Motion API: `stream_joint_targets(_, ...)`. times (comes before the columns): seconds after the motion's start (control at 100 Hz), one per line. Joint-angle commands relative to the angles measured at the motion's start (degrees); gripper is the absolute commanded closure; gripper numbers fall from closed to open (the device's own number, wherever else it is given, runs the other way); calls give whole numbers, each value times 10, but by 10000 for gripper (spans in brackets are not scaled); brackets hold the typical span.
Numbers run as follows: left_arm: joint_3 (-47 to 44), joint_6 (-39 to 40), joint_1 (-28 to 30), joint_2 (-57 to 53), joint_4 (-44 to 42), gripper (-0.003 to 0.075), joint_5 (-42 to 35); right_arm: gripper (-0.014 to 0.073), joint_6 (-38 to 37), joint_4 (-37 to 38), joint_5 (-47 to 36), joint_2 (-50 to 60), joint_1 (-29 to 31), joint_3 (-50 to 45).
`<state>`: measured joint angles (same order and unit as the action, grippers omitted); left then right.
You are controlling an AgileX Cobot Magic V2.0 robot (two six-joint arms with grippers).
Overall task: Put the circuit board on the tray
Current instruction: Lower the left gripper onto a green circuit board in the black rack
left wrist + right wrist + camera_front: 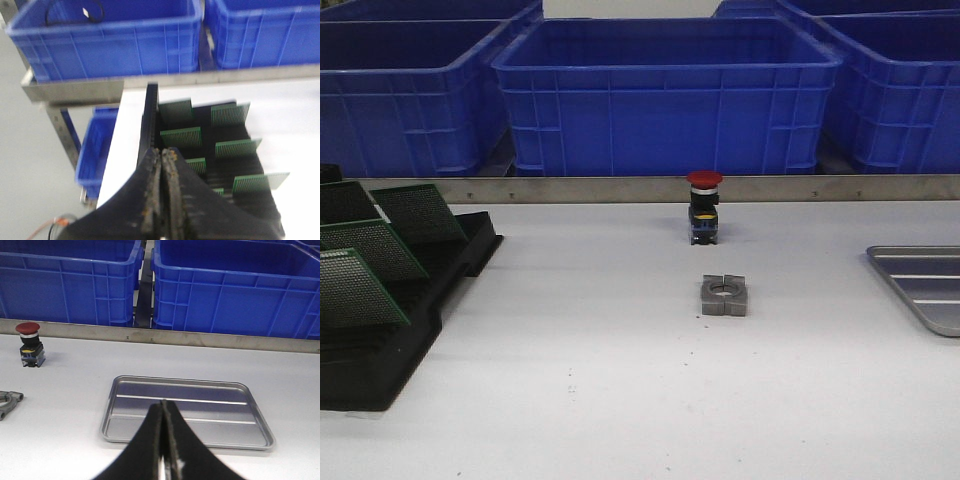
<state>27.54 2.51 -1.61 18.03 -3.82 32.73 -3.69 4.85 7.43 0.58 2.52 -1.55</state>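
Blue plastic crates (665,95) line the back of the white table (590,390). At the left, green perforated circuit boards (350,285) stand tilted in a black slotted rack (380,370). The ribbed silver tray (187,410) lies flat at the right, long axis across the table; only the right wrist view shows it whole. Both the left gripper (161,162) and right gripper (163,412) are closed, empty.

Open table between rack (390,330) and tray (925,285); mid-path obstacles: red button (704,208), metal block (724,295).
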Motion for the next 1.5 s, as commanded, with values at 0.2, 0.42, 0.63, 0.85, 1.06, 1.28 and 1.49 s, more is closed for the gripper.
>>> stream_joint_targets(0.2,82,-131,1,153,76,540,13,655,0,6,-41,11,3,-1)
stream_joint_targets(0.42,85,-541,1,241,260,412,21,655,0,6,-41,11,3,-1)
stream_joint_targets(0.63,99,-911,1,338,462,413,74,655,0,6,-41,11,3,-1)
stream_joint_targets(0.85,140,-1033,1,442,495,414,83,655,0,6,-41,11,3,-1)
stream_joint_targets(1.06,170,-1049,-3,539,488,414,80,655,0,6,-41,11,3,-1)
stream_joint_targets(1.28,199,-1066,-3,629,483,414,73,655,0,6,-41,11,3,-1)
stream_joint_targets(1.49,209,-1066,-3,677,483,454,74,655,0,6,-41,11,3,-1)
